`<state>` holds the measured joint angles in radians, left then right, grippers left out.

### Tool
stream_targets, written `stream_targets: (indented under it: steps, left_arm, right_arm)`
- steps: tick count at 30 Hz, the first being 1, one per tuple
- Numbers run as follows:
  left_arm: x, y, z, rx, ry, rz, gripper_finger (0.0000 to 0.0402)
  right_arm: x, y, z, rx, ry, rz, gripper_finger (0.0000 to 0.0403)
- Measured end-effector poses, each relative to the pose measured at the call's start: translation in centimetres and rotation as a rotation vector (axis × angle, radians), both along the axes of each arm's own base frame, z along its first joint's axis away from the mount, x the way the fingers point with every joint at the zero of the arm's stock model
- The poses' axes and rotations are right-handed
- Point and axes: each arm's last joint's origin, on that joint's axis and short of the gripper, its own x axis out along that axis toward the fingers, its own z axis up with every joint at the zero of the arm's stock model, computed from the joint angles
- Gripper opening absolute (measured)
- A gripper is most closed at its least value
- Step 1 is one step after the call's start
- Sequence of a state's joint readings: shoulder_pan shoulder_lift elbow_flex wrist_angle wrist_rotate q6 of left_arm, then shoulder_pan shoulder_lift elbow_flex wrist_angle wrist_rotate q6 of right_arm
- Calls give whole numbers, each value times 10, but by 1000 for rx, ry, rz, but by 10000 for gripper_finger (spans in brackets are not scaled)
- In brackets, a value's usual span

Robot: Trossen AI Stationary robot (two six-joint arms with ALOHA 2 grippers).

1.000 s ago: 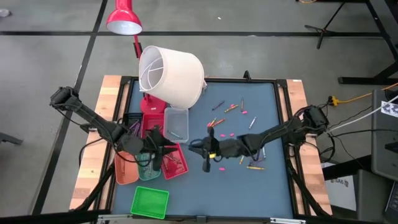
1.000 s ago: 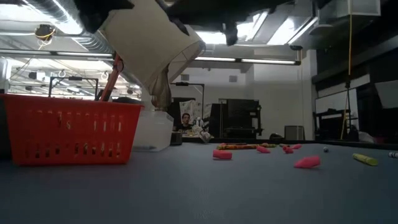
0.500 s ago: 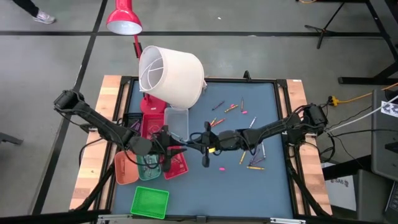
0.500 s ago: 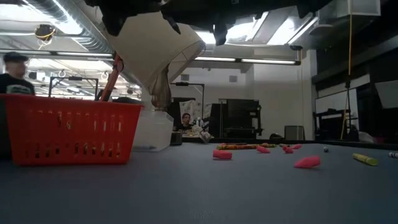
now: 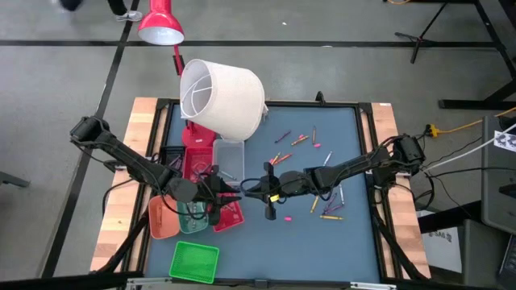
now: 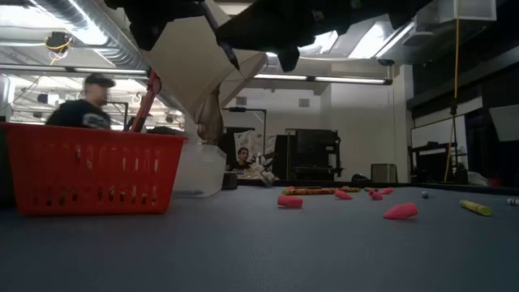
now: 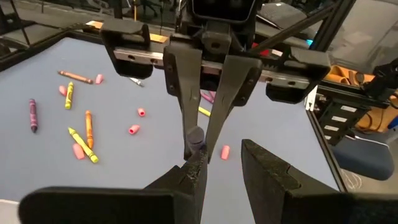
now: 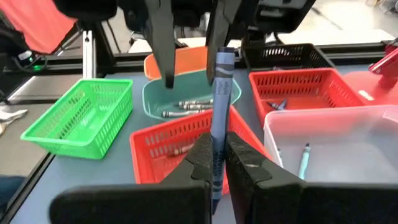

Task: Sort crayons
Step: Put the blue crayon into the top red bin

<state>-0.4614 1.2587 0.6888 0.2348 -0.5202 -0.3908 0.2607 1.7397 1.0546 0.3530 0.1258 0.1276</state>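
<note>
Held crayon: a thin grey-purple paper-wrapped stick, its long axis steeply across the right arm's fingers, pointed tip hanging down, blunt end up toward the left gripper.
Right gripper: over mid-bench, dark fingers pinched shut on the lower part of the held crayon; it faces the left gripper tip to tip.
Left gripper: above the trays on the bench's left side, its dark matte fingers spread apart, nothing between them; the held crayon's blunt end is just at one fingertip, and contact cannot be judged.
Loose crayons: short slim sticks, pink, orange, yellow and purple, scattered flat over the right half of the bench at mixed angles, with small pink stubs among them.
Bench: smooth blue-grey mat in a black frame with wooden side rails.
Red tray: slotted plastic basket, rectangular, below the two grippers.
Teal tray: smooth-walled, holding several grey crayons lying flat.
Clear tray: translucent plastic, one light blue crayon inside.
Green tray: slotted mesh walls, at the near edge.
Lampshade: white fabric cone tilted on its side at the back.
</note>
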Motion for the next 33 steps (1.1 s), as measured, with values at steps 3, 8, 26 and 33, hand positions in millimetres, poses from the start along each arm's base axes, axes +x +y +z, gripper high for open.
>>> stream_targets:
  steps: [3, 8, 26, 33]
  left_arm:
    - [0, 0, 0, 0, 0, 0, 84]
    - [0, 0, 0, -3, 1, -6, 84]
    - [-4, 0, -10, -43, 107, -43, 84]
    - [-1, 0, -5, -29, 55, -56, 84]
  right_arm:
    - [0, 0, -1, 4, 15, 17, 21]
    - [-1, 1, -2, 10, 21, 37, 21]
    - [-1, 3, -2, 21, 20, 87, 21]
    - [0, 3, 1, 26, -9, 82, 21]
